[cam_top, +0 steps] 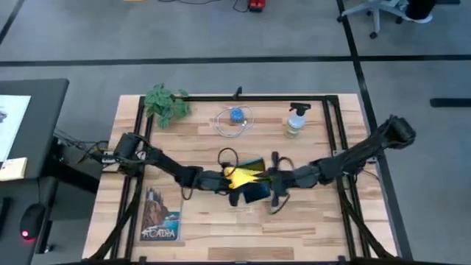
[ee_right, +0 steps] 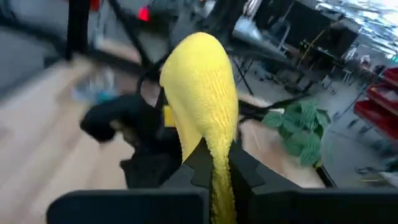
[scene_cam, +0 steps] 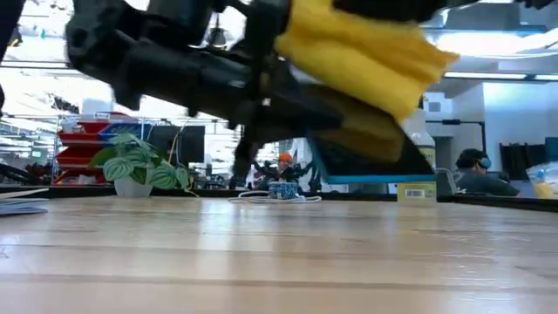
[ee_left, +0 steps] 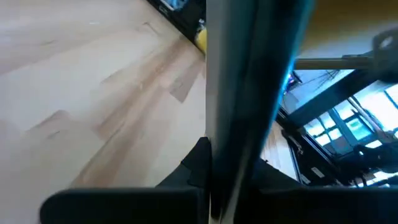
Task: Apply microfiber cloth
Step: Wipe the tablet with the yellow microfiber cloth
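Note:
The microfiber cloth (cam_top: pixel 246 173), bright yellow, lies draped over a dark tablet (cam_top: pixel 255 193) with a blue edge, above the table's middle. The low view shows the tablet (scene_cam: pixel 370 153) tilted and clear of the tabletop, with the cloth (scene_cam: pixel 357 52) on its upper side. My left gripper (cam_top: pixel 227 179) comes from the left and is shut on the tablet. My right gripper (cam_top: pixel 266 179) comes from the right and is shut on the cloth. My left gripper holds the tablet between its two fingers; in its wrist view the tablet's edge (ee_left: pixel 242 124) runs away from the fingers, seen edge-on. The tablet is lifted clear of the table and tilted. My right gripper pinches a bunched fold of the cloth (ee_right: pixel 217 165) between its two fingers. Beyond the fingers the cloth rises in a rounded hump (ee_right: pixel 199 81) and lies over the tablet.
At the table's far side stand a green plant (cam_top: pixel 165 103), a blue thing inside a coiled cable (cam_top: pixel 235 118) and a spray bottle (cam_top: pixel 296 121). A picture booklet (cam_top: pixel 160 217) lies near the front left. A dark frame (cam_top: pixel 335 147) borders the tabletop.

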You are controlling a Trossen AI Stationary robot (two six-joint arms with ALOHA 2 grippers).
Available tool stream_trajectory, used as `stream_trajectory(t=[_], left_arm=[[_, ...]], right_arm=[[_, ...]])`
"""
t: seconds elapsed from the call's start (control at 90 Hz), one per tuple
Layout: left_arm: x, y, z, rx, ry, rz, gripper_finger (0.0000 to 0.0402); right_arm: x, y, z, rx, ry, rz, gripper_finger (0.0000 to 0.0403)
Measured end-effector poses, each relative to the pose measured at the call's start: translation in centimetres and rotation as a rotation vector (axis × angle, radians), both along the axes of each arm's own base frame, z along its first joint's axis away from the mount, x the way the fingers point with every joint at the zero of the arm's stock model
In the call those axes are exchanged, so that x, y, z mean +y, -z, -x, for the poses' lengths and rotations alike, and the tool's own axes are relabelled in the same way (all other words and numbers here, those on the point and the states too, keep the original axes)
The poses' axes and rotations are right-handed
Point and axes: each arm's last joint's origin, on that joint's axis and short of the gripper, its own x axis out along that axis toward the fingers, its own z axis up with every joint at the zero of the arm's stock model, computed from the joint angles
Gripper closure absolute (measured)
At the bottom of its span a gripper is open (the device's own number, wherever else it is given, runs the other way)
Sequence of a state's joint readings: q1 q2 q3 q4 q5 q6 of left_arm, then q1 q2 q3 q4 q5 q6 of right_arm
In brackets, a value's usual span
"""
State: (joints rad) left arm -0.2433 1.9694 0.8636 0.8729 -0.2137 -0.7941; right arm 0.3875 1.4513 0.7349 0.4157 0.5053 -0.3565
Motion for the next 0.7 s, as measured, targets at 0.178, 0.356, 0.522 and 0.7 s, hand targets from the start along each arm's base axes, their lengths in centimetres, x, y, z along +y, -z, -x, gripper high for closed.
stream_trajectory(t=[0.178,0.356,0.522,0.7], left_arm=[[0.4,0.3,-0.6,0.023,0.036,-0.007,0.0393],[0.5,0.6,-0.4,0.058,0.020,-0.019,0.0393],[0.6,0.3,-0.4,0.048,0.009,-0.007,0.0393],[0.5,0.3,-0.4,0.047,0.035,-0.006,0.0393]], right_arm=[[0.0,2.8,-1.2,0.187,0.066,0.047,0.0402],[0.5,4.4,-0.1,0.323,0.116,0.064,0.0403],[0.3,2.7,0.9,0.226,0.312,0.187,0.0403],[-0.2,1.5,1.1,0.160,0.368,0.150,0.0403]])
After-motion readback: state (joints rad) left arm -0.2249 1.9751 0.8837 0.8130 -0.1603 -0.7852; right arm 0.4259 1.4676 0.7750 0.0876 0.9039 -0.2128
